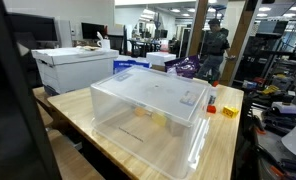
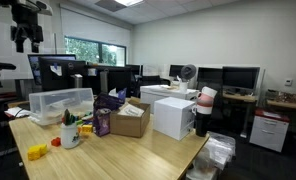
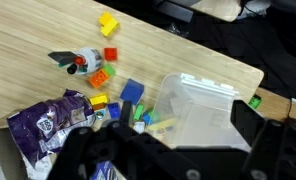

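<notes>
Pincer (image 3: 168,150) wide over blocks (image 3: 131,92); person (image 1: 216,45), seemingly, exterior-only.

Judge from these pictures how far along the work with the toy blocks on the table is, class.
Done: nothing that shows; the toy blocks lie scattered on the table beside the purple bag and clear bin. In hand: nothing; the gripper hangs open and empty above them. Left: all of it; no block is touched.
</notes>
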